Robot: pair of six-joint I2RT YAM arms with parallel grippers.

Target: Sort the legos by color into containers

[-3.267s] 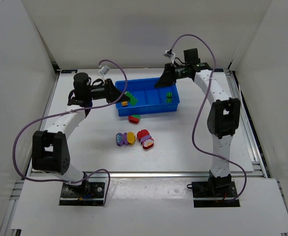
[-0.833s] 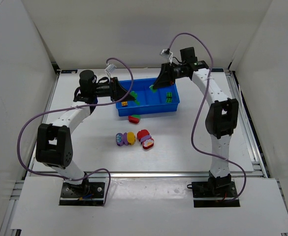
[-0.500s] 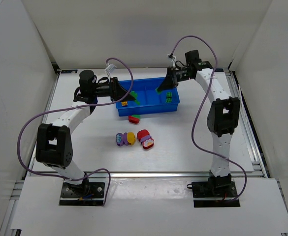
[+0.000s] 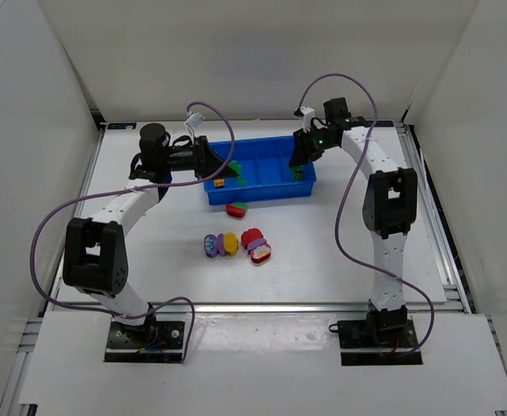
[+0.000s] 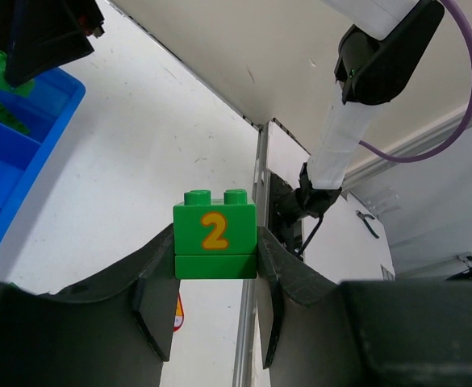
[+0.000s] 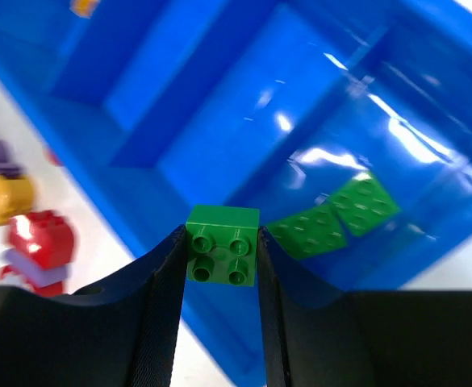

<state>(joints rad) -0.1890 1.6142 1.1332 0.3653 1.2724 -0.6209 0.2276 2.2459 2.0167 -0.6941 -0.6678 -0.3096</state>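
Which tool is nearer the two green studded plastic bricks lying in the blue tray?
Right. The right tool, gripping a green brick, hangs close above the two bricks; the left tool, holding a numbered green brick, is over the tray's left end.

Only one number can be read: a yellow-orange "2" printed on the side face of the green brick (image 5: pixel 215 234), which sits studs-up, pinched between the fingers of the left hand (image 5: pixel 215 266) in the left wrist view. The purple brick (image 4: pixel 211 246) on the desk (image 4: pixel 322 251) bears small coloured marks, too small to read
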